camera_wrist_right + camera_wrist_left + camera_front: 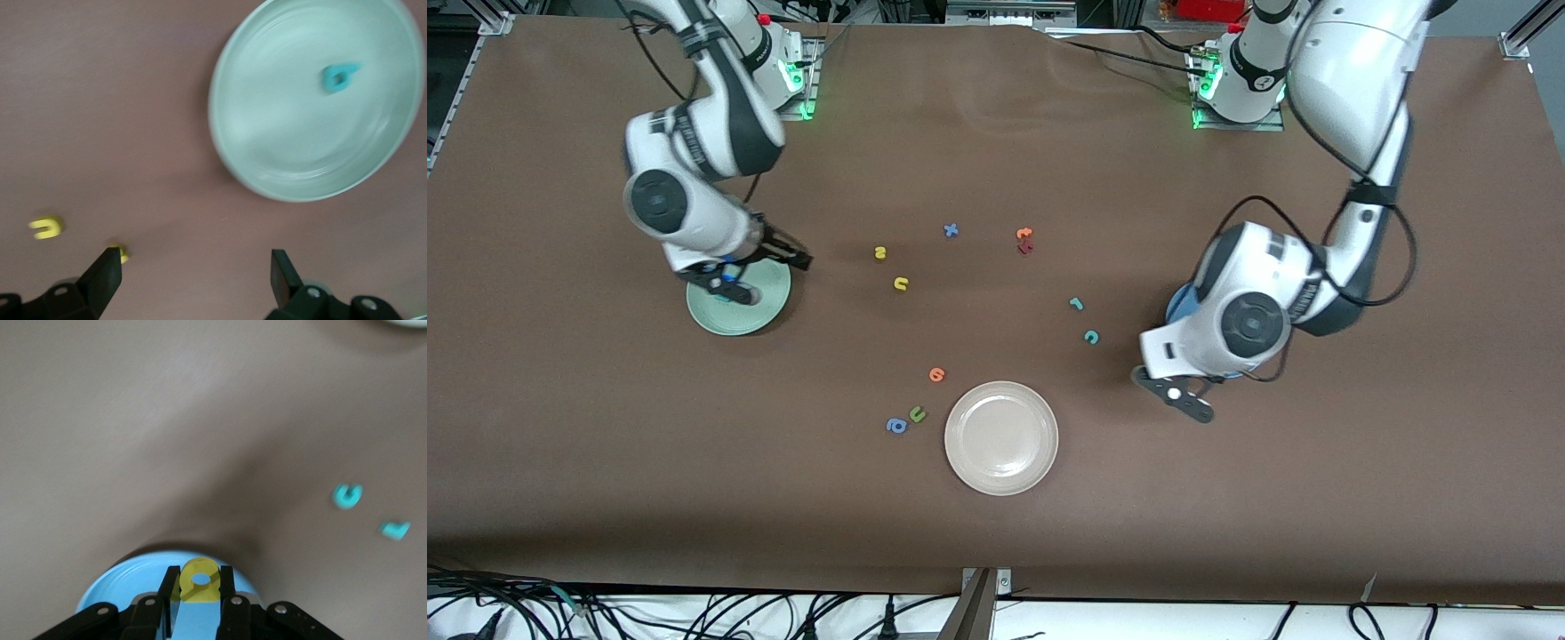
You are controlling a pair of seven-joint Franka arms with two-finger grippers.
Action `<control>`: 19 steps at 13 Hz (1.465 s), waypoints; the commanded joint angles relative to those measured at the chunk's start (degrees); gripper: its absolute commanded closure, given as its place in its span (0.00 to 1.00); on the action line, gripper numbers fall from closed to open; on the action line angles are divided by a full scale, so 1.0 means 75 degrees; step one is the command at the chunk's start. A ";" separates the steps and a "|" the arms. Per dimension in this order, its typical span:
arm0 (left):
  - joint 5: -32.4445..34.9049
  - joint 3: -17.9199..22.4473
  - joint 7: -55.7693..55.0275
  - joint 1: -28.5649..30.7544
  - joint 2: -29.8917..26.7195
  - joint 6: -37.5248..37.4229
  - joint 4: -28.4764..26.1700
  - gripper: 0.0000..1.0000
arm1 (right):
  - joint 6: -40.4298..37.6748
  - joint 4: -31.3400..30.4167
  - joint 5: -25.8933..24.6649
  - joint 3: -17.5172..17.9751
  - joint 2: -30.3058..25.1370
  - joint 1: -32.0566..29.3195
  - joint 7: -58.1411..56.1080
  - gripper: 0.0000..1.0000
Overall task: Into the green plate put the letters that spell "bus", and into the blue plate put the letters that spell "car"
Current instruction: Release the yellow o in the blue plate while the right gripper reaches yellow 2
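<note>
The left gripper pinches the yellow "a" over the blue plate; the right gripper, jaws wide, hangs by the green plate holding the teal "b". Light, stiff letters likely suit edge pinches.

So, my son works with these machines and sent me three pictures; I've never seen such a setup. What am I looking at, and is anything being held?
These are two robot arms at a brown table, each ending in a two-finger gripper. The big picture looks down from across the table; the other two come from cameras on the arms' wrists. The left gripper is shut on a yellow "a" over the blue plate. The right gripper is open and empty over the table beside the green plate, where a teal "b" lies. On the table are small toy letters, among them a yellow "u", a yellow "s", a teal "c" and a teal "r", plus a beige-white plate.
</note>
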 commanded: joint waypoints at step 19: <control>0.0184 -0.0082 0.0490 0.0747 -0.1933 0.2314 -0.3896 0.00 | 0.3984 -0.1420 -0.0064 0.1128 0.1531 0.0314 0.2469 0.19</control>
